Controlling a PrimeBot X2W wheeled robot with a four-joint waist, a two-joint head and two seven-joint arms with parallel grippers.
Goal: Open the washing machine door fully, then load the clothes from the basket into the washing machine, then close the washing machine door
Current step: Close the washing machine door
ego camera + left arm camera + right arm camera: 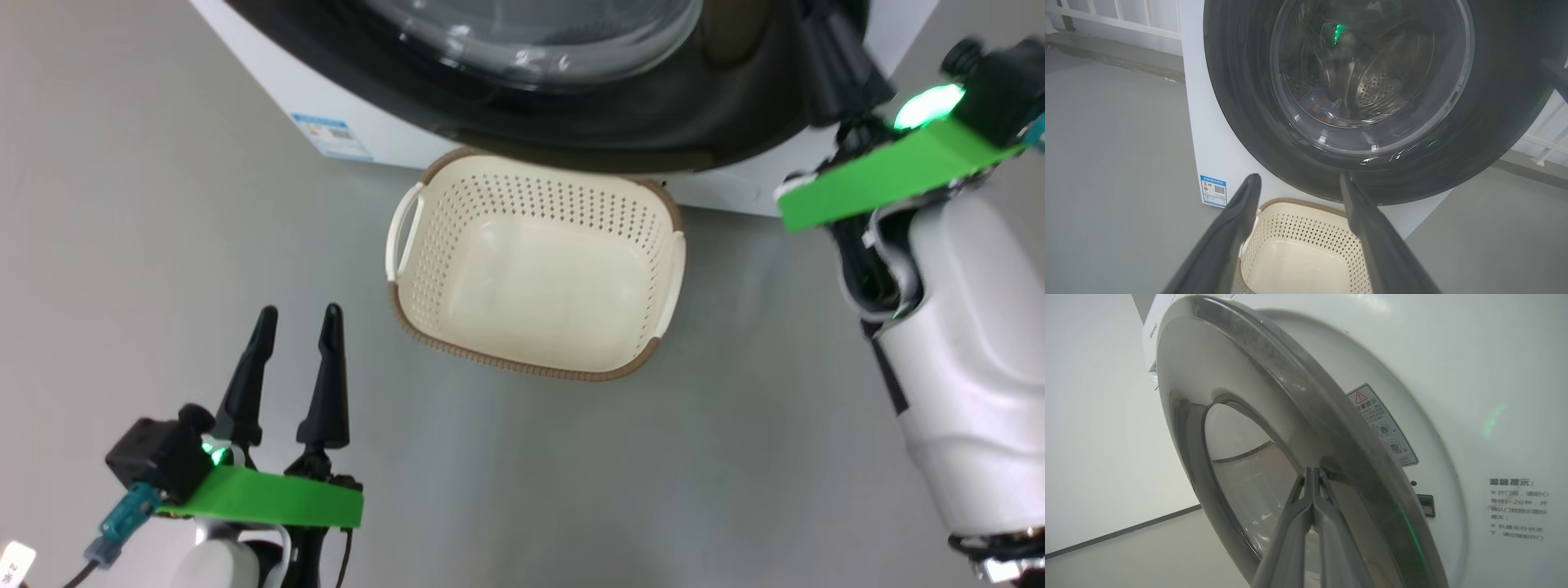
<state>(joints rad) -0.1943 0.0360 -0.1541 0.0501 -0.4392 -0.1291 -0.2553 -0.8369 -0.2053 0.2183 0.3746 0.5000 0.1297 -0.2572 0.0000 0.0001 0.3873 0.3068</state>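
Right tool (1312, 470), pinched together, at the door (1229, 375); left tool (1299, 176) apart, clothes (1325, 109) behind glass (1392, 61).

The door (1237, 90) has a glossy black rim and smooth clear glass. The basket (457, 245) is matt cream plastic with a woven-looking brown rim. The drum (1380, 85) seems to be steel, blurred behind glass. The machine (1494, 375) is smooth white, the floor (163, 245) matt grey.

Top of washing machine door (620, 114) off-frame
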